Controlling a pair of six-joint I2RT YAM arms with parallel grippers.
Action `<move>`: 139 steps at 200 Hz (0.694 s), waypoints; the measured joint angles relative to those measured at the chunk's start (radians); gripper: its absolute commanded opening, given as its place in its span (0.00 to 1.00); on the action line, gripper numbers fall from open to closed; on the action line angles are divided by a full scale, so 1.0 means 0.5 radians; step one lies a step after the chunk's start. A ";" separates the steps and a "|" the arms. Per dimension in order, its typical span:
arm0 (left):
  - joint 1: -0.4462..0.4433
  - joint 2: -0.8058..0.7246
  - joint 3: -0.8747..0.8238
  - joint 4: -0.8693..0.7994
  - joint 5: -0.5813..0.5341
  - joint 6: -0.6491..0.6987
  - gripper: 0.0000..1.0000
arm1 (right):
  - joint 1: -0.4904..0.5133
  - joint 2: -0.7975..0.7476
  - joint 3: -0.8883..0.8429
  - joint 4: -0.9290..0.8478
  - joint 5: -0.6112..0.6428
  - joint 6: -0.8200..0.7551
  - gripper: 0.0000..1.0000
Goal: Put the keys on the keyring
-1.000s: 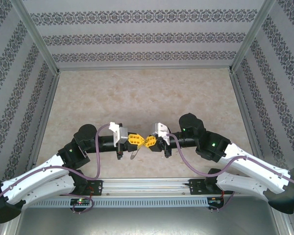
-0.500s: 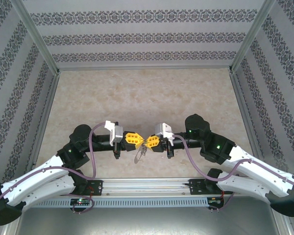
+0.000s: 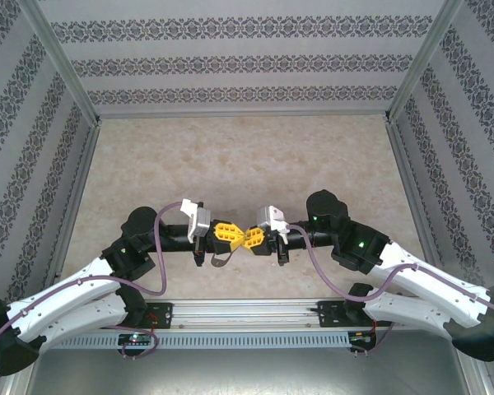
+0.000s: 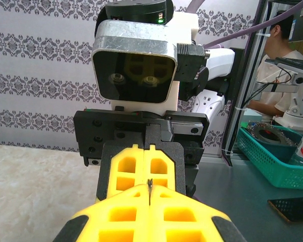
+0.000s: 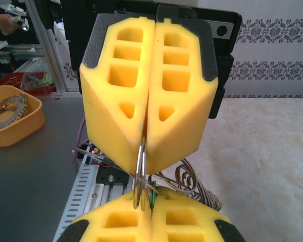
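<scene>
Both grippers meet tip to tip well above the near middle of the table. My left gripper (image 3: 235, 234) is shut on the keyring (image 5: 141, 169), a grey metal loop that sticks out of its yellow fingers (image 5: 116, 101) toward the right gripper. Part of the keyring's wire (image 3: 221, 257) dangles below it. In the left wrist view, just a thin metal edge (image 4: 149, 187) shows in the seam of my left gripper (image 4: 149, 196). My right gripper (image 5: 151, 209) is shut on the key; a sliver of its green head (image 5: 152, 197) shows beside the ring.
The aluminium rail (image 3: 247, 313) with the arm bases runs on the near side of the grippers. Patterned walls enclose the beige table (image 3: 247, 164). Off the table stand a teal basket (image 4: 272, 156) and an orange bin (image 5: 10, 121) holding a sprocket.
Half a second ago the fingertips stood slightly apart with the ring hanging between them. Now they are together again, and the dangling loop has swung left.
</scene>
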 measured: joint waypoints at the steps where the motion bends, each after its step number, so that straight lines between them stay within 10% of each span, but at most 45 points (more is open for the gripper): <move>1: 0.000 0.000 0.000 0.001 0.000 0.000 0.00 | 0.000 0.000 0.000 0.000 0.000 0.000 0.00; 139: 0.000 -0.152 0.111 -0.499 -0.196 0.346 0.00 | 0.000 -0.219 -0.036 -0.044 0.139 0.000 0.00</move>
